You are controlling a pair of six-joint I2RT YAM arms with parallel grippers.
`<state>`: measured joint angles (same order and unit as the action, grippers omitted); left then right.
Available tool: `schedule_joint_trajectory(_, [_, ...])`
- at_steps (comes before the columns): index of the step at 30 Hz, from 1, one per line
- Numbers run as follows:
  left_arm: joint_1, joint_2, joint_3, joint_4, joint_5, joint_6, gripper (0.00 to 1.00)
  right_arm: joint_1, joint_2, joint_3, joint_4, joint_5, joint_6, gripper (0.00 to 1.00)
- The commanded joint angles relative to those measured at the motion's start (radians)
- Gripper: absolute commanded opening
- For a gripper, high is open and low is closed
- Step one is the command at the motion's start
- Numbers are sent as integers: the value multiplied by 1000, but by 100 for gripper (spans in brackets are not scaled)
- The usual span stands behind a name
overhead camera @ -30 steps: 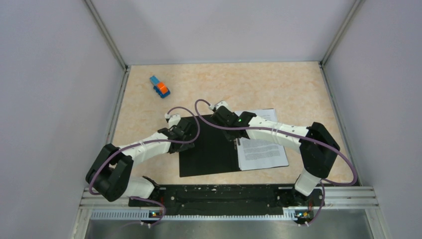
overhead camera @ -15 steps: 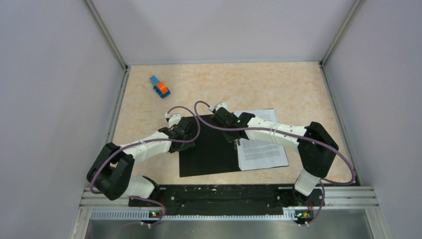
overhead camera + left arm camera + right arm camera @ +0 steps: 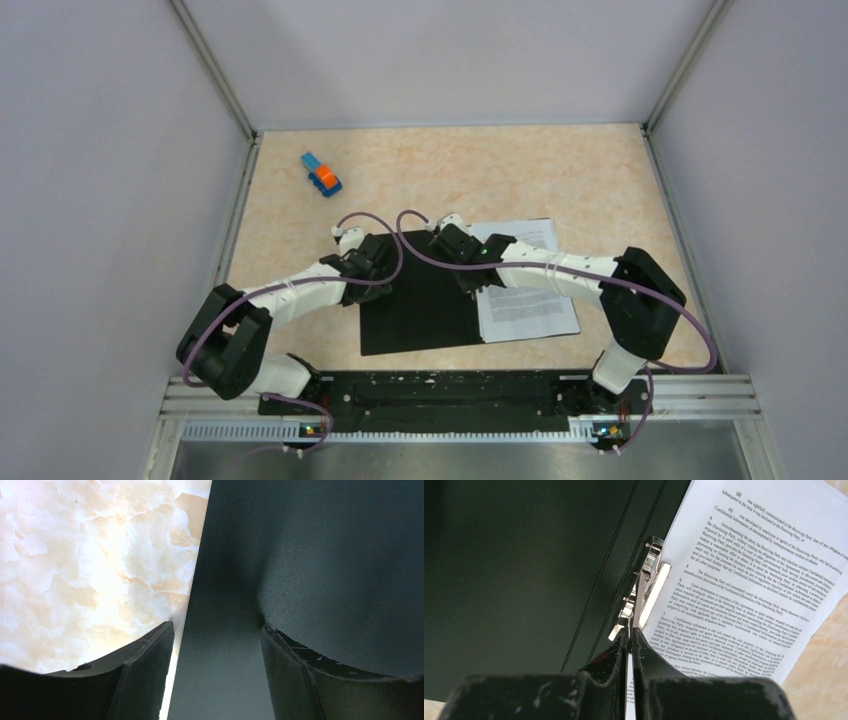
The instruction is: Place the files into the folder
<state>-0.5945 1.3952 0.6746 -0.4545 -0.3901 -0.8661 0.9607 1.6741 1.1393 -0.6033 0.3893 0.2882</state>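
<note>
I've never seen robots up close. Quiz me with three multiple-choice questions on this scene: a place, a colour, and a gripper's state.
1. Where is the toy block?
A) far left on the table, apart from the folder
B) on the folder
C) in a gripper
2. What colour is the open folder's inside?
A) red
B) black
C) yellow
3. How is the left gripper?
A) shut on the toy block
B) shut on nothing
C) open
Answers: 1 A, it lies alone near the far-left corner; 2 B, the top view shows it black; 3 C, its fingers stand apart astride the folder's edge.
</note>
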Motion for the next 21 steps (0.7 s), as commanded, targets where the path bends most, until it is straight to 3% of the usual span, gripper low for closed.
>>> schedule_joint_trajectory(1, [1,56,-23,26,55,-40,69,13,-38,-42,-8,-5,25,3])
schedule_joint_trajectory(21, [1,58,-22,24,56,-47,69,13,-23,-171,49,-50,69,0])
